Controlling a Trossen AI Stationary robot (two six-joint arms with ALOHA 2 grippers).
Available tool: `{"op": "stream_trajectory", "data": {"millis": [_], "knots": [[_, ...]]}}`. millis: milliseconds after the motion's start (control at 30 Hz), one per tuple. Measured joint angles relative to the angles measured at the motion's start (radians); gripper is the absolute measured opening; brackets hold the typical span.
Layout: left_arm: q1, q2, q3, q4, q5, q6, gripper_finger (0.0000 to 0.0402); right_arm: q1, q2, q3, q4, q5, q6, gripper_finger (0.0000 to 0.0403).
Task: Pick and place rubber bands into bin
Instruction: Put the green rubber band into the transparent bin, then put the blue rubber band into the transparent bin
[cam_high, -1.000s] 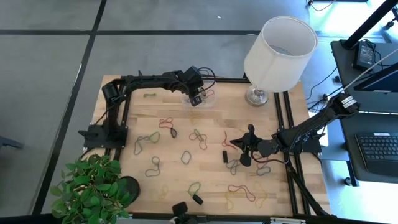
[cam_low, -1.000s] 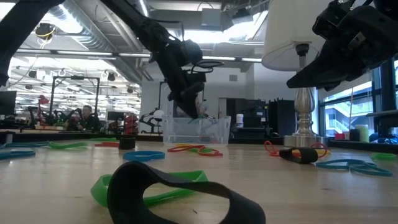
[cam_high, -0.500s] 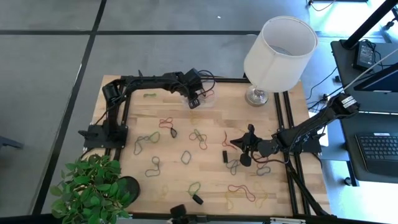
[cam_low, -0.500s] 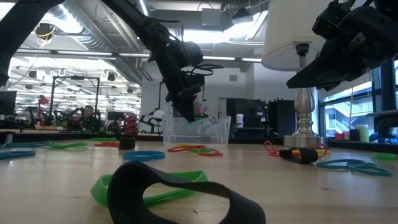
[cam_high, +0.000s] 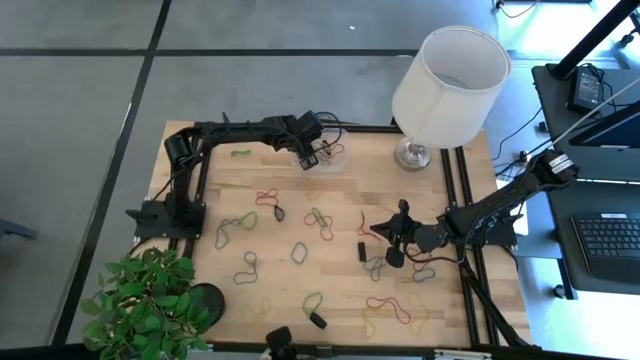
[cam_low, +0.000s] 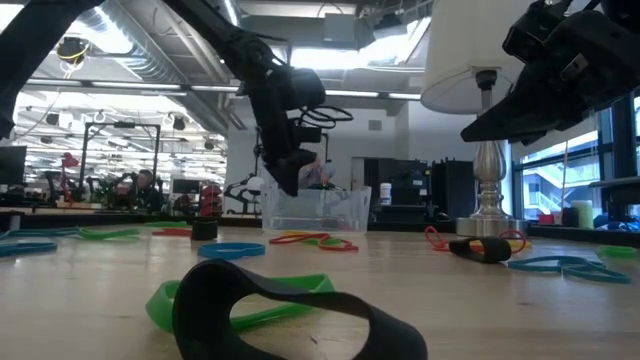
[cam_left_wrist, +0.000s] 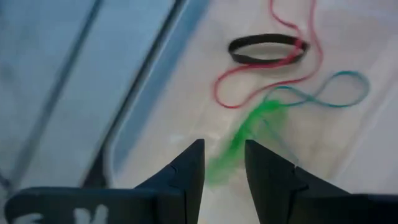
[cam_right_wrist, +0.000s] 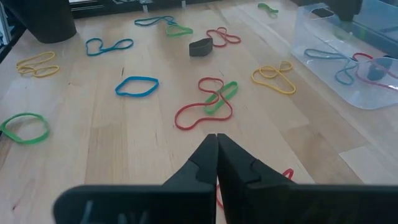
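Observation:
The clear bin (cam_high: 326, 156) stands at the table's far side, also seen in the low view (cam_low: 316, 208) and the right wrist view (cam_right_wrist: 348, 68). My left gripper (cam_left_wrist: 222, 167) hangs open over the bin (cam_left_wrist: 155, 124), pointing steeply down. A blurred green rubber band (cam_left_wrist: 245, 138) shows just beyond its fingertips. A black band (cam_left_wrist: 267, 48), a red band (cam_left_wrist: 249, 81) and a teal band (cam_left_wrist: 333, 93) lie on the bin's floor. Several more rubber bands (cam_high: 318, 222) lie loose on the wood. My right gripper (cam_right_wrist: 216, 142) is shut, above the table's right part (cam_high: 392, 232).
A lamp with a white shade (cam_high: 450, 75) stands at the far right, close to the bin. A potted plant (cam_high: 145, 300) sits at the near left corner. Small black blocks (cam_high: 362, 250) (cam_high: 318, 321) lie among the bands. A black band (cam_low: 290, 310) lies close to the low camera.
My left gripper has stayed over the bin but has turned at the wrist, its fingers swinging a little toward the table's left edge.

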Motion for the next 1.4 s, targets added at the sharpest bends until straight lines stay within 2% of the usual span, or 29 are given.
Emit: {"op": "stream_trajectory", "data": {"millis": [67,233,500,700,833,967,1100,1400], "knots": [[-0.001,0.000,0.000,-0.003,0.084,0.038,0.0109,0.000,0.000,0.000,0.000,0.000,-0.002,0.0007],[-0.001,0.000,0.000,-0.005,0.120,0.034,0.0109,0.000,0.000,0.000,0.000,0.000,-0.003,0.0007],[-0.003,0.000,0.000,0.001,0.083,0.015,0.0102,0.000,0.000,0.000,0.000,0.000,-0.003,0.0007],[-0.042,-0.023,0.069,-0.166,0.058,0.026,0.0086,0.000,0.000,0.000,0.000,0.000,-0.003,0.0007],[-0.099,-0.069,0.101,-0.270,0.018,0.018,0.0061,0.000,0.000,0.000,0.001,0.000,0.000,0.0007],[-0.174,-0.129,0.090,-0.342,0.098,0.059,0.0026,0.000,0.000,0.000,0.001,0.000,0.002,0.0007],[-0.237,-0.228,-0.021,-0.291,0.187,0.066,0.0004,0.000,0.000,0.000,0.000,-0.002,0.009,0.0007],[-0.288,-0.602,-0.457,0.002,0.206,-0.049,0.0002,0.005,0.003,0.000,-0.015,-0.008,0.067,0.0005]]}}
